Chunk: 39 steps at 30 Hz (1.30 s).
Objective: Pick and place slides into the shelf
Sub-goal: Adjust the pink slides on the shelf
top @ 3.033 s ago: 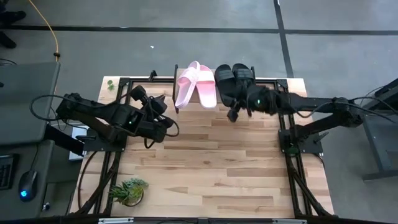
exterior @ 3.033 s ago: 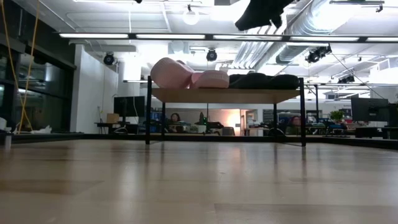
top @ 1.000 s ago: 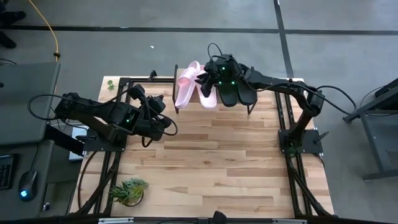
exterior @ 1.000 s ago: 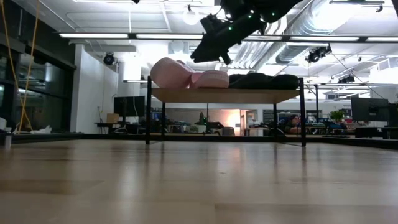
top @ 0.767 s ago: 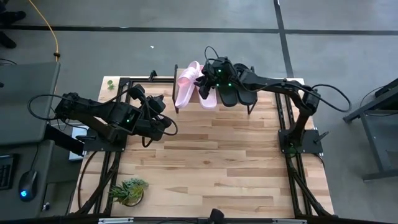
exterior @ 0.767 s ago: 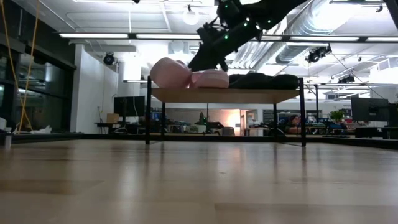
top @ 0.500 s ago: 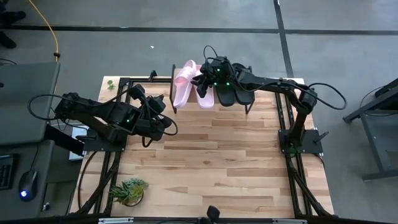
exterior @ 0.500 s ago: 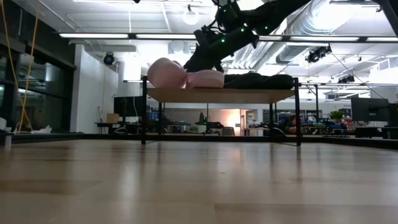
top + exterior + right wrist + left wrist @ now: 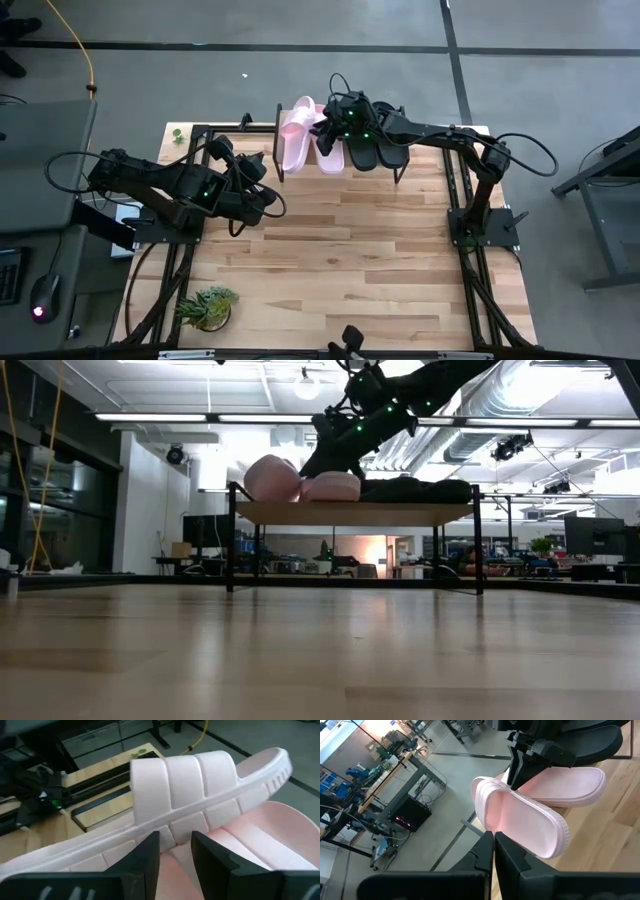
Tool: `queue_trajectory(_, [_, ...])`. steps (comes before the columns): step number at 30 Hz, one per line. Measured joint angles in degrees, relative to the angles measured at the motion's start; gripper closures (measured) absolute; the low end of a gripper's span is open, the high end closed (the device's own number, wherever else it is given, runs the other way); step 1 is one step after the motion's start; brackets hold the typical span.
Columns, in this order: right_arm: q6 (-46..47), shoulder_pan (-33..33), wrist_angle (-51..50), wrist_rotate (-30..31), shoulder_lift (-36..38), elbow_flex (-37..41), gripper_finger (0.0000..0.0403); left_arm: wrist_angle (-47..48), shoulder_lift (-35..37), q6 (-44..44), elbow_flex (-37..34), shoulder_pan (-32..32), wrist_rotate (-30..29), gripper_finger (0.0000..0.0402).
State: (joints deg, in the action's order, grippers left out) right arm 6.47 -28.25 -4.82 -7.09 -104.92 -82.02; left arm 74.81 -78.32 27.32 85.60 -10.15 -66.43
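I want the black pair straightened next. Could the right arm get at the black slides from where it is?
Probably yes. The right gripper hangs over the pink slides on the shelf, and the black slides lie right beside them under its own forearm, nothing covering them.

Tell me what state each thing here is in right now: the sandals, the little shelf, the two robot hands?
Pink slides: both on the shelf, one propped over the other.
Black slides: lying side by side on the shelf.
Shelf: upright, carrying all four slides.
Right gripper: part open, at the pink slides.
Left gripper: shut, empty, waiting at the table's left.
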Motion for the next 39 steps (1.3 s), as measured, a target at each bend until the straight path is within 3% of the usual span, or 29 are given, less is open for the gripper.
queue_trajectory(7, [0.12,0.02,-1.18,3.84,0.02,-0.04,0.0299,0.0,0.0,0.01,0.0,0.0,0.0,0.0396])
queue_trajectory(13, [0.09,-0.21,1.08,-3.49,-0.2,0.01,0.0299,-0.19,0.0,0.01,0.0,0.0,-0.02,0.0396])
queue_trajectory(18, [0.02,0.45,-6.03,4.04,-0.2,-2.73,0.0299,-0.18,0.0,0.01,0.0,0.0,0.0,0.0396])
queue_trajectory(39, [-0.97,2.89,-7.92,5.53,-1.34,-9.07,0.0299,-0.17,0.0,0.03,-0.02,0.02,0.0,0.0396])
